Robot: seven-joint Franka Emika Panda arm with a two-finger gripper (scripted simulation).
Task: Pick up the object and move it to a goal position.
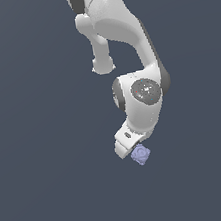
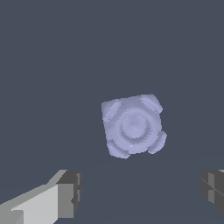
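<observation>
The object [image 1: 140,155] is a small pale lavender-blue faceted lump with a ring-like mark on its face. It lies on the dark grey floor just below the white arm's hand in the exterior view. In the wrist view the object [image 2: 133,126] sits apart from my gripper [image 2: 142,192], whose two fingers [image 2: 65,194] stand wide apart with nothing between them. The gripper is open and empty. In the exterior view the fingers are hidden behind the white hand [image 1: 127,141].
The white arm [image 1: 129,54] reaches down from the top of the exterior view. The dark grey floor [image 1: 42,143] surrounds the object on all sides.
</observation>
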